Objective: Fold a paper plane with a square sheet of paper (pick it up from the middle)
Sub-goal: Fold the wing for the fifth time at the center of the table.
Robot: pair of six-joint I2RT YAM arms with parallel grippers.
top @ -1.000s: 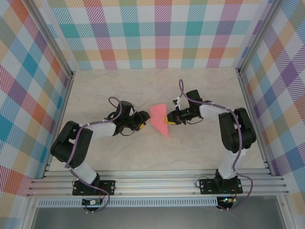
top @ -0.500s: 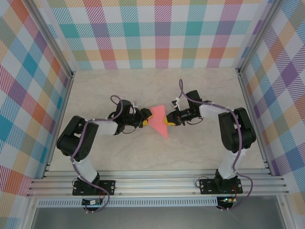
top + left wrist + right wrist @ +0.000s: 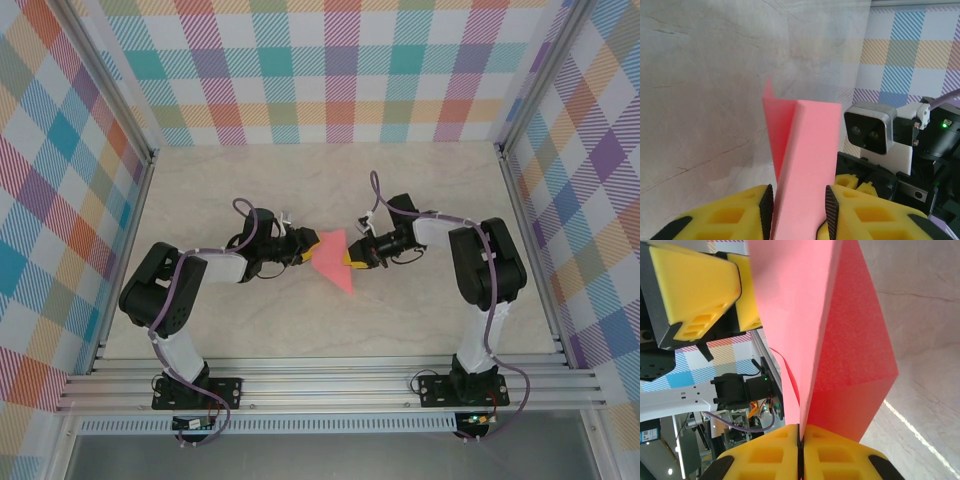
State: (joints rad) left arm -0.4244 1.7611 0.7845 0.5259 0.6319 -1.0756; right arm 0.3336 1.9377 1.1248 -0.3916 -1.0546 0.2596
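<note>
Right fingers (image 3: 765, 460) pinch the paper plane (image 3: 333, 262); left fingers (image 3: 730, 215) flank it (grip unclear).

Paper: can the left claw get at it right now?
Probably yes. The paper sits between the left claw's fingers with nothing in the way; the right claw pinches its other edge. Whether the left one actually grips it is unclear.

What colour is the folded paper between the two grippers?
The paper is plain salmon pink, unmarked; clearest in the right wrist view.
</note>
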